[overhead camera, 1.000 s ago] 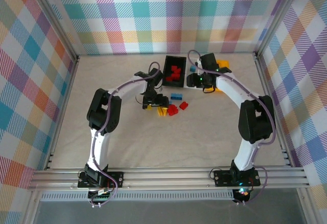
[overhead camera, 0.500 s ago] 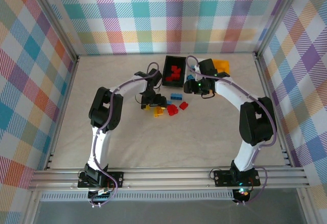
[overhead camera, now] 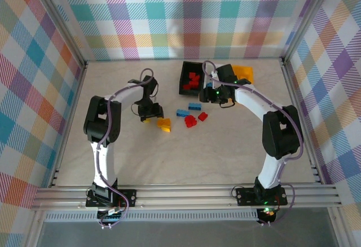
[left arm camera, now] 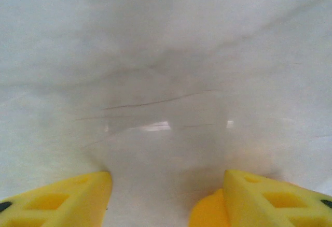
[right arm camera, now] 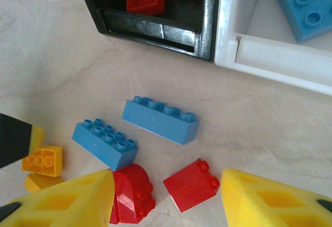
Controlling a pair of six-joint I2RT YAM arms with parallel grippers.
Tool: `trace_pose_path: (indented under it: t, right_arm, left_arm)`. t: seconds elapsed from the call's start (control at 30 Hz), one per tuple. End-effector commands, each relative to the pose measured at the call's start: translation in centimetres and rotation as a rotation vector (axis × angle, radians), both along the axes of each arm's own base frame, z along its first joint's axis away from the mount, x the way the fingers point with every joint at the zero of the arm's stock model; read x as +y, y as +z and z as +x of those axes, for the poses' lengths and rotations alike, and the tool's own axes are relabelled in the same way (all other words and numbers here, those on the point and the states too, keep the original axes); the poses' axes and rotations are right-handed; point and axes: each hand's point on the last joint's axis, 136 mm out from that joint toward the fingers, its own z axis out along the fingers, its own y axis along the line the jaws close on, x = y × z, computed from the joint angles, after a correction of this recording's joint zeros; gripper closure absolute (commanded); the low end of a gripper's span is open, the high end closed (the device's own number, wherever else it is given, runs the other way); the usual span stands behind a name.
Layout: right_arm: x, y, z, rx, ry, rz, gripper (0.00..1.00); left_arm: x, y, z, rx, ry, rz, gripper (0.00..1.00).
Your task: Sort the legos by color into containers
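Lowering the right claw point(right arm camera: 167, 178) (part open, holding nothing) straight over the long blue lego point(right arm camera: 161, 119) on the tabletop point(right arm camera: 62, 56), near the white bin point(right arm camera: 270, 56), should let it pinch the narrow sides squarely.

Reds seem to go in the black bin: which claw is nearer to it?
Right. The right claw hangs just short of the black bin; the left claw is well to its left, beside the yellow bricks.
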Motion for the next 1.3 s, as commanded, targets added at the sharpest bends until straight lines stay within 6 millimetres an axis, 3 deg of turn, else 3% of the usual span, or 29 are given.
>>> trace_pose_path:
  t: [0.0, 0.13, 0.3, 0.43, 0.63, 1.03, 1.27]
  right_arm:
    - [1.0, 0.4, 0.4, -0.001, 0.011, 0.032, 0.43]
    - [1.1, 0.6, 0.4, -0.005, 0.014, 0.035, 0.43]
    - [1.3, 0.6, -0.1, -0.002, 0.023, 0.036, 0.43]
    - [1.1, 0.4, -0.7, 0.007, 0.026, 0.033, 0.43]
    - [0.7, -0.2, -2.4, 0.023, 0.035, 0.036, 0.43]
    - [0.5, -0.7, -3.5, 0.033, 0.017, 0.050, 0.44]
    - [0.1, -1.0, -4.1, 0.036, 0.011, 0.044, 0.43]
  left_arm:
    - [3.5, -0.7, -3.0, 0.089, 0.008, 0.124, 0.46]
    - [2.2, -0.7, -3.2, 0.081, 0.012, 0.056, 0.29]
    - [-0.4, 0.5, -1.9, 0.021, -0.022, -0.041, 0.06]
    - [-2.5, 0.7, -1.7, 0.029, -0.080, -0.055, 0.05]
    - [-5.7, -0.3, -3.4, 0.069, -0.169, -0.057, 0.08]
    - [-6.9, -0.9, -4.3, 0.098, -0.212, -0.040, 0.14]
    - [-9.4, 0.1, -5.4, 0.103, -0.289, -0.048, 0.14]
